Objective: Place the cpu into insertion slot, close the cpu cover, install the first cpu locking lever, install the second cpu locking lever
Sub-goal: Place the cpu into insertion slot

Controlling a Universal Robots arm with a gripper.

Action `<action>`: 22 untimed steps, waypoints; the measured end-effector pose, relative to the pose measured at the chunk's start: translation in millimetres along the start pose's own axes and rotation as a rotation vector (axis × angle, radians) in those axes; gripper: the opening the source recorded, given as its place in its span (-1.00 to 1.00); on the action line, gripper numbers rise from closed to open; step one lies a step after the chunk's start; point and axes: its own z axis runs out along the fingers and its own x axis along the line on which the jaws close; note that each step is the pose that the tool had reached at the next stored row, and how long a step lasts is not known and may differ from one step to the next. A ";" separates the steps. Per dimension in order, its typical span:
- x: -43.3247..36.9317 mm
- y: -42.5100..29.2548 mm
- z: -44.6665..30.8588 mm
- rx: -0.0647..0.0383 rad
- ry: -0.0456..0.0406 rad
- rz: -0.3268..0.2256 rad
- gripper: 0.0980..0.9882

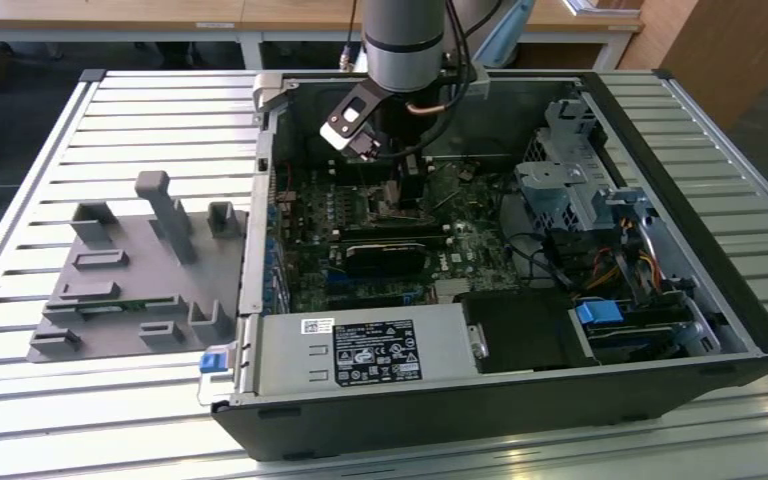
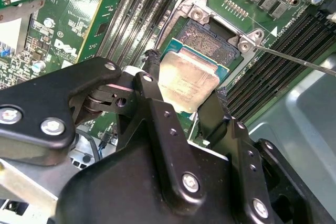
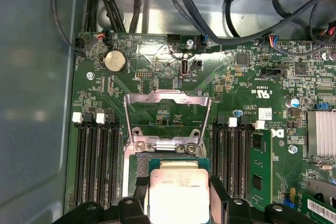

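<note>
The gripper is closed on the cpu. Its two black fingers press against opposite edges of the chip, silver top facing up. In both wrist views the cpu sits directly over the insertion slot, covering the nearer part of the socket, while the dark far part stays exposed. Whether the chip's underside already touches the socket or hangs just above it, I cannot tell from these angles.

In the first wrist view the cpu cover stands swung open on its hinge at the far edge of the socket, with green board showing through its cut-out. In the second wrist view a thin metal rod juts out past a corner of the socket frame.

In the exterior view the arm reaches down into the open computer case, which lies on a slatted table. The case holds the green motherboard, a grey power supply with a white label at its near end, and cables and drive bays on the exterior view's right. Beside the case, on the exterior view's left, is a grey fixture tray with several slots, and something green lies in one of them
</note>
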 end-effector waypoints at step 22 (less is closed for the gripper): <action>2.1 -0.7 7.7 0.000 0.0001 0.000 0.00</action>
